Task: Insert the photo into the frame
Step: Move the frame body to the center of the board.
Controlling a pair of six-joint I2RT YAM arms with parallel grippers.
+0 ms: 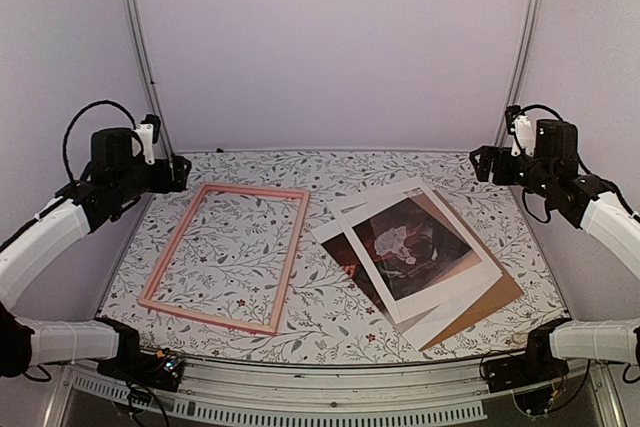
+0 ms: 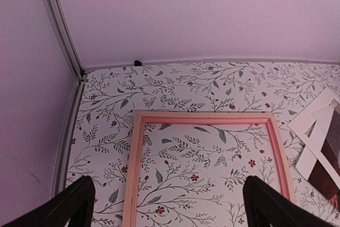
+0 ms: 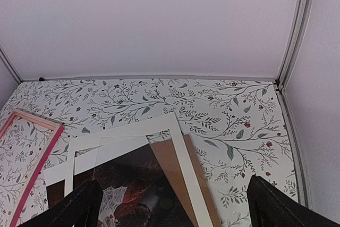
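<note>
The pink-bordered frame (image 1: 291, 259) lies flat and empty on the left half of the floral table; it also shows in the left wrist view (image 2: 202, 118). The dark reddish photo (image 1: 405, 242) lies on the right in a skewed pile with a white mat (image 1: 462, 229) and a brown backing board (image 1: 490, 299). My left gripper (image 1: 180, 172) is raised above the frame's far left, open and empty (image 2: 170, 206). My right gripper (image 1: 480, 162) is raised beyond the pile's far right, open and empty (image 3: 175, 208). The right wrist view shows the photo (image 3: 138, 184) below it.
The floral tablecloth (image 1: 330, 172) covers the table. White walls and metal corner posts (image 1: 140, 47) close the back and sides. The frame's edge (image 3: 37, 158) lies a short gap left of the pile. A metal rail runs along the near edge.
</note>
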